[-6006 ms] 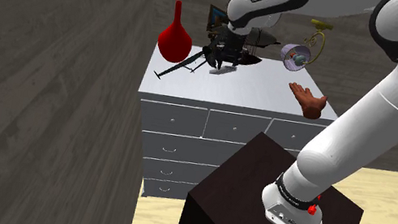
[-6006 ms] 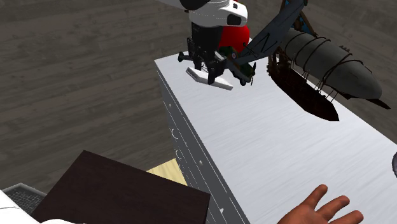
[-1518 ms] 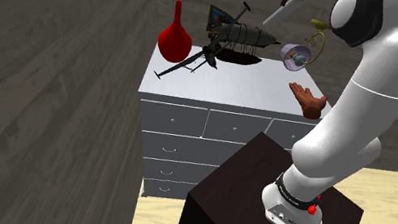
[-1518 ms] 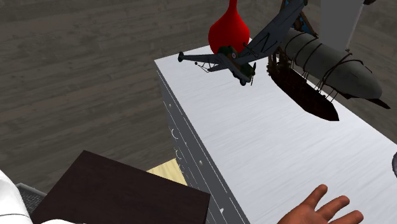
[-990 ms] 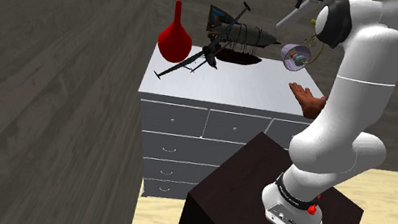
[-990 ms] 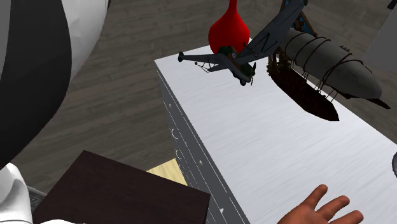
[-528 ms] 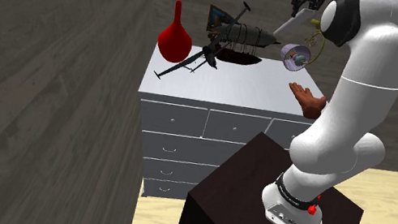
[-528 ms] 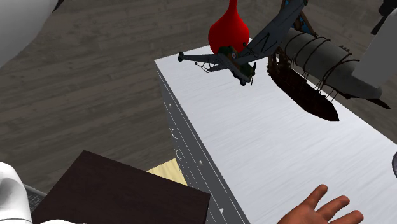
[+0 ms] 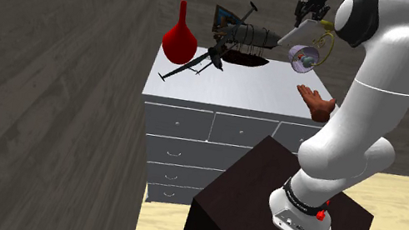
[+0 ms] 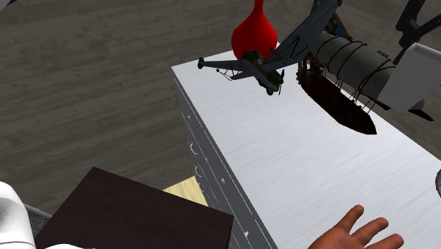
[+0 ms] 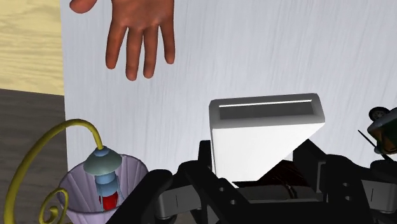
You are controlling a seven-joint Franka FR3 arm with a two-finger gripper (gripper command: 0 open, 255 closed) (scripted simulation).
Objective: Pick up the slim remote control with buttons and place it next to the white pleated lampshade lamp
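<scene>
My black gripper [image 9: 309, 15] is shut on the remote control [image 9: 297, 34], a plain white slab that hangs tilted in the air above the white dresser top [image 9: 241, 86]. Seen from the second exterior view, the remote [image 10: 414, 78] floats in front of the airship's tail, with the gripper [image 10: 415, 32] above it. Between my fingers in the wrist view, the remote [image 11: 264, 137] points end-on at the dresser top. The lamp [image 11: 102, 184] has a pale lilac pleated shade and a curled yellow stem. It stands beside and below the gripper [image 11: 264, 175], at the dresser's edge [image 9: 304, 58].
On the dresser stand a red vase [image 9: 180, 37], a model airplane [image 10: 258, 65], a dark airship [image 10: 357, 71] and a brown model hand [image 11: 137, 32]. The hand [image 9: 315, 103] lies near the front corner. The dark stand box [image 9: 279, 219] is in front of the drawers.
The gripper has carried the remote a little lower and closer to the lamp. In the second exterior view the remote has come in from the upper right.
</scene>
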